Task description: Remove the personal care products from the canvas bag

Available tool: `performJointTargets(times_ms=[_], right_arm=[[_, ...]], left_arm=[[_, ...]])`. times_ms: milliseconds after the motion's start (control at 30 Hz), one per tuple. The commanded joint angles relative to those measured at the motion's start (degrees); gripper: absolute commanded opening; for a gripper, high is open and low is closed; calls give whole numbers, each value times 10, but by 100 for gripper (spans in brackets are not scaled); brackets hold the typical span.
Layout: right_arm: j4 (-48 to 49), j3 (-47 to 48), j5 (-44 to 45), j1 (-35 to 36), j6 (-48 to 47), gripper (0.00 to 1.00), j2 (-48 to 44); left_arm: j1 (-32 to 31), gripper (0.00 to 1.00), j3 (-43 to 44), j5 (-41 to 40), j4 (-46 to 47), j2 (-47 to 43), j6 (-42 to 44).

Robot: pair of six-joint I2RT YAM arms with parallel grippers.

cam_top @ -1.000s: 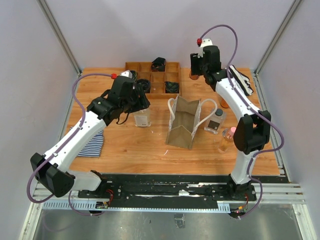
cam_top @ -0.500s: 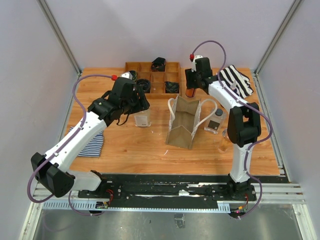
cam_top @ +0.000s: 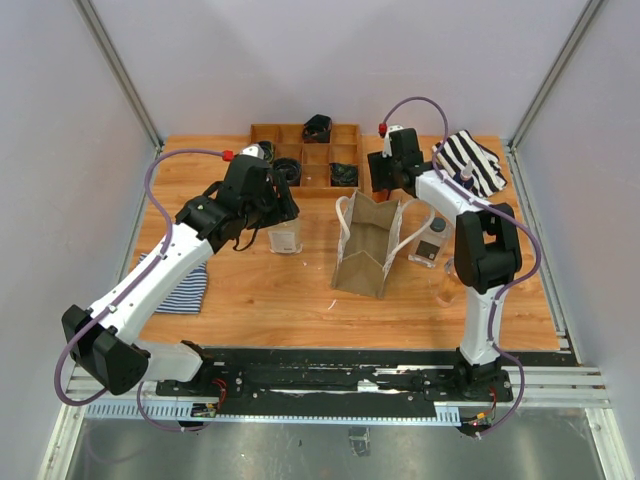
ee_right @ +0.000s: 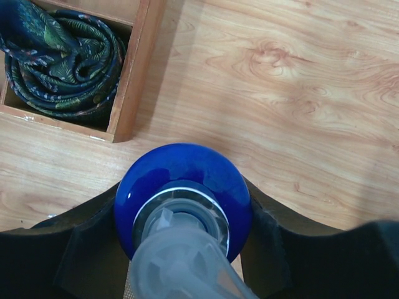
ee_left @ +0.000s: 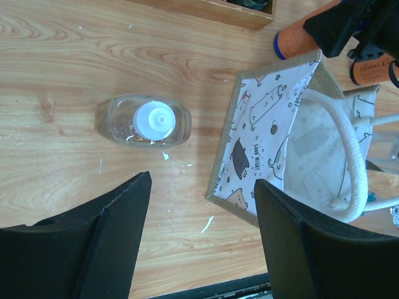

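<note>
Canvas bag (ee_left: 268,131) looks empty. White-cap bottle (ee_left: 144,121), grey-cap bottle (cam_top: 430,242) out on surface (cam_top: 250,290). R claw (ee_right: 182,230) letting go of blue-pump bottle (ee_right: 184,187); L claw (ee_left: 202,199) spread. Prob. only backing away left.

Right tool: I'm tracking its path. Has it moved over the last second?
Yes. The right tool, opening around the pump bottle, has moved left and nearer in the top view, from right of the tray toward the bag's far side.

Bag mouth: canvas bag (ee_left: 262,131) open on top; rope handle (ee_left: 351,146) loops across part of it.
L of bag: bare wood gap, then white-cap bottle (cam_top: 284,237).
Behind: wooden tray (cam_top: 258,130); right gripper (cam_top: 384,183) releasing blue-pump bottle (ee_right: 181,177).
R of bag: grey-cap bottle (cam_top: 430,242) close.
Front: table (cam_top: 280,300) bare.
</note>
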Motion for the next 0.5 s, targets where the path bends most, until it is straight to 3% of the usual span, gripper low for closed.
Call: performJointTargets(times_ms=[0, 67, 100, 200, 267, 333, 467], right_arm=[[42, -12, 9, -7, -2, 78, -28], [45, -19, 19, -7, -7, 95, -65], [45, -23, 22, -7, -14, 99, -87], [49, -36, 44, -5, -33, 99, -180], [41, -44, 60, -13, -31, 98, -239], [-14, -25, 5, -58, -3, 99, -275], [-77, -25, -128, -137, 46, 99, -332]], left_arm=[[-2, 72, 8, -16, -7, -6, 4], [-1, 72, 10, -20, -8, -7, 5], [-1, 72, 11, -26, -9, -8, 6], [-1, 75, 33, -84, -17, -1, 19], [5, 89, 45, -151, -10, 5, 34], [21, 99, 48, -182, 25, 16, 48], [62, 100, 81, -225, 126, 77, 124]])
